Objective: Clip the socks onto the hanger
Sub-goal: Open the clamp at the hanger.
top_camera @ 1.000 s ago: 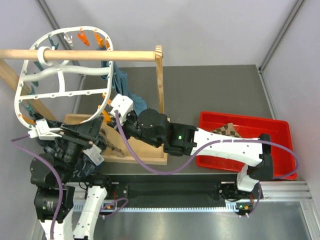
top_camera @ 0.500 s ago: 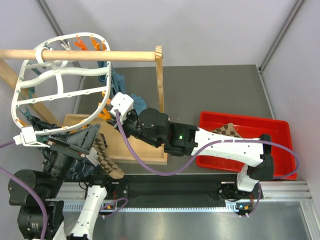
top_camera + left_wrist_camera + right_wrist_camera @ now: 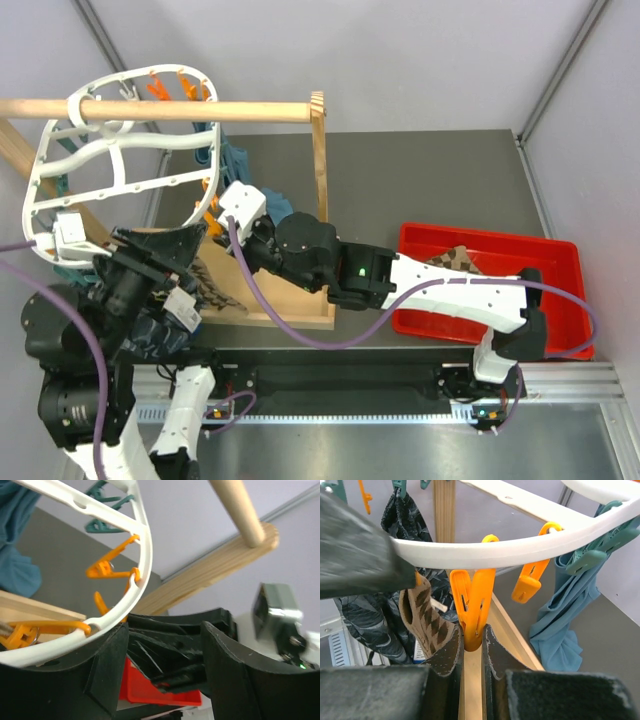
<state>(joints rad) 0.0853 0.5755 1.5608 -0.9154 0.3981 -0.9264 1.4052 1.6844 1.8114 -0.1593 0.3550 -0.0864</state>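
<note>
The white oval hanger point(image 3: 130, 187) hangs from the wooden rod at the upper left. My right gripper point(image 3: 218, 232) is shut on an orange peg point(image 3: 472, 607) under the hanger's rim point(image 3: 520, 550); in its wrist view the gripper point(image 3: 472, 642) pinches the peg's lower end. My left gripper point(image 3: 193, 250) is open just below the same rim point(image 3: 145, 555), which lies against its left finger point(image 3: 105, 670). One argyle sock point(image 3: 205, 285) dangles beside the pinched peg point(image 3: 427, 617); its top is hidden. A second sock point(image 3: 455, 262) lies in the red tray.
A red tray point(image 3: 500, 300) sits at the right. The wooden stand has a rod point(image 3: 200, 110), a post point(image 3: 320, 160) and a base frame point(image 3: 290, 305). Blue cloth point(image 3: 240, 165) hangs from the hanger's far side. Dark patterned fabric point(image 3: 150, 335) hangs by the left arm.
The left arm moved up a little under the hanger rim, and the hanger tilted with it. The dangling sock dropped, then rose. The right arm barely moved.
</note>
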